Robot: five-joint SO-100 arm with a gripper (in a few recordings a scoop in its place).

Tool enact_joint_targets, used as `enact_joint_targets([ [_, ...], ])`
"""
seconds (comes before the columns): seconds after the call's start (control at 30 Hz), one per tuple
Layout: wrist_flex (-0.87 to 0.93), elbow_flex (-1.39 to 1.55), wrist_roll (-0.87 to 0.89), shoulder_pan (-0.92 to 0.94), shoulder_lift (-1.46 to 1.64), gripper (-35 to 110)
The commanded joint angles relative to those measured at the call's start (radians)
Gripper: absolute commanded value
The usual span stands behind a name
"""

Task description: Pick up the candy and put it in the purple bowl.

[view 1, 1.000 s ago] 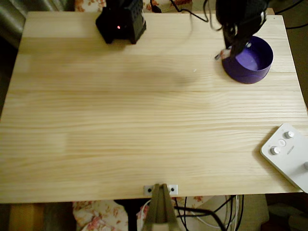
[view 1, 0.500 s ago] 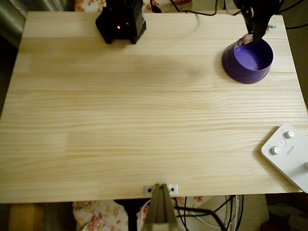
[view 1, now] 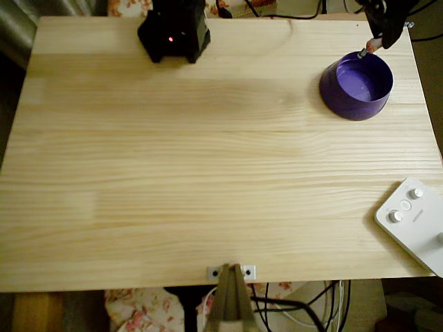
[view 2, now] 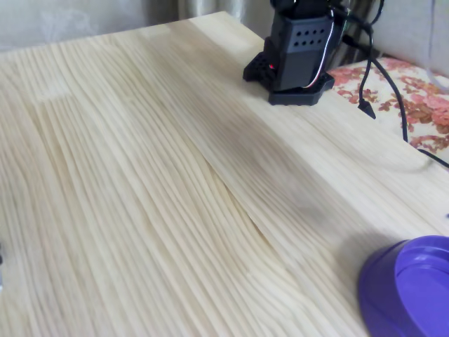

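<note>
The purple bowl (view 1: 356,88) stands at the table's far right in the overhead view, and its rim also shows at the bottom right of the fixed view (view 2: 410,288). My dark gripper (view 1: 374,43) hangs over the bowl's far rim, near the table's back edge. It is shut on the candy (view 1: 365,50), a tiny pale wrapped sweet that sticks out below the fingertips just above the rim. The inside of the bowl looks bare.
The arm's black base (view 1: 174,29) sits at the back of the table, seen too in the fixed view (view 2: 298,49). A white box with knobs (view 1: 414,223) lies at the front right corner. Cables trail off the back edge.
The gripper has carried the candy from the bowl's left side up and to the right, across to the far rim.
</note>
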Motion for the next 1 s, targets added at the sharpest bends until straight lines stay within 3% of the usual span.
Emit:
enact_joint_targets([
  [0.0,-0.018,-0.109,-0.031,-0.021,-0.009,2],
  [0.97,-0.025,-0.143,-0.014,-0.017,-0.104,12],
])
